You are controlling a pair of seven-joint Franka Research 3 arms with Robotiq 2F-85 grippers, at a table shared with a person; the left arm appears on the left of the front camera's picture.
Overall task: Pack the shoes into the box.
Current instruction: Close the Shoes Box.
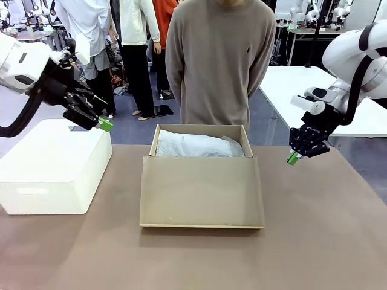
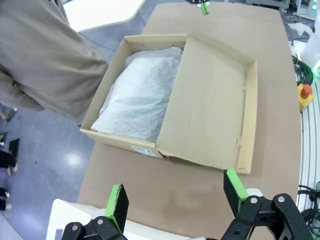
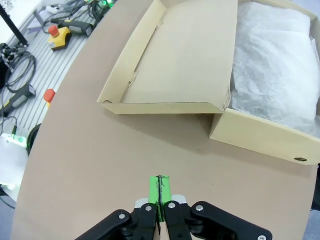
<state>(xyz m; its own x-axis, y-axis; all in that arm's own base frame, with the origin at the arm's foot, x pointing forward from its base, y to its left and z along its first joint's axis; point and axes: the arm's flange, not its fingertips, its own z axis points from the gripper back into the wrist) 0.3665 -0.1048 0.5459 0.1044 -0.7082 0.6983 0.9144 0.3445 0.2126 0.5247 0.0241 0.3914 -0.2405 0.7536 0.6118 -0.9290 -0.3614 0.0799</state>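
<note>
Box (image 1: 202,193) centre frame, lid open twd us, tissue (image 1: 196,145) piled inside. Left claw (image 1: 97,112) released, upper left; right claw (image 1: 293,158) clenched, empty, mid right. We reckon bunched tissue could block shoes going in.

Left arm (image 1: 21,60): glossy white shell on my feed, with a black cable looping off beneath it.
Right arm (image 1: 354,51): white rounded links; I see a black cable running down to the wrist.
Left gripper (image 2: 175,195): black linkage, silver pivot screws, bright green pads (image 2: 118,204).
Right gripper (image 3: 160,192): same black build, silver screws and green pads as I see it.
Person's sweater (image 1: 221,60): plain beige-grey knit, long sleeves, small dark chest mark.
</note>
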